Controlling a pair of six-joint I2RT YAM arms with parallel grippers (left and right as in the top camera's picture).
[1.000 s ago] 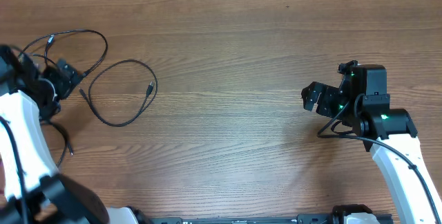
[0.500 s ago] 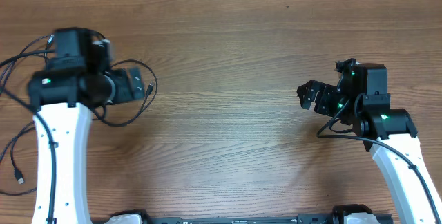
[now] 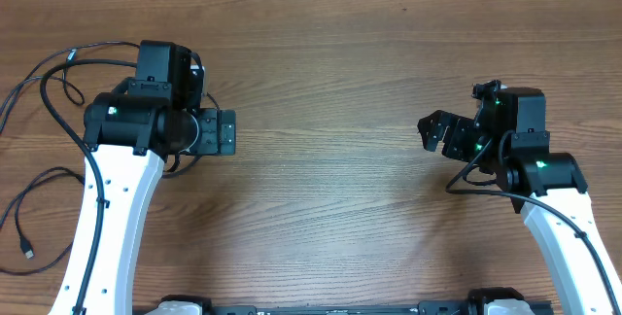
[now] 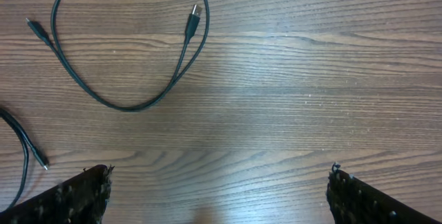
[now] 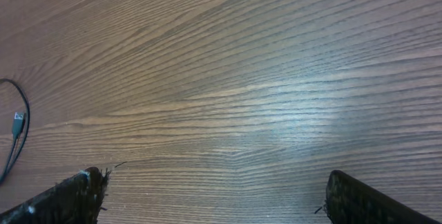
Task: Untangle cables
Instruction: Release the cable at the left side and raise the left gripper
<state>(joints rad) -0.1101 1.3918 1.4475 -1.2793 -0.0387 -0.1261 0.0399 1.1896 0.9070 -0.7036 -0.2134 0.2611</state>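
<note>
Wood bench [image 3: 321, 43]: my left end effector [image 3: 229, 132] has swung in from the left edge, spread, empty. Cables [image 4: 124, 107] lie loose beneath it, seemingly untangled. Right end effector [image 3: 434, 135] spread, unmoved.

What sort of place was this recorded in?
Probably a robotics lab bench: a plain wooden table, a left arm and right arm working over it, and loose cables.
</note>
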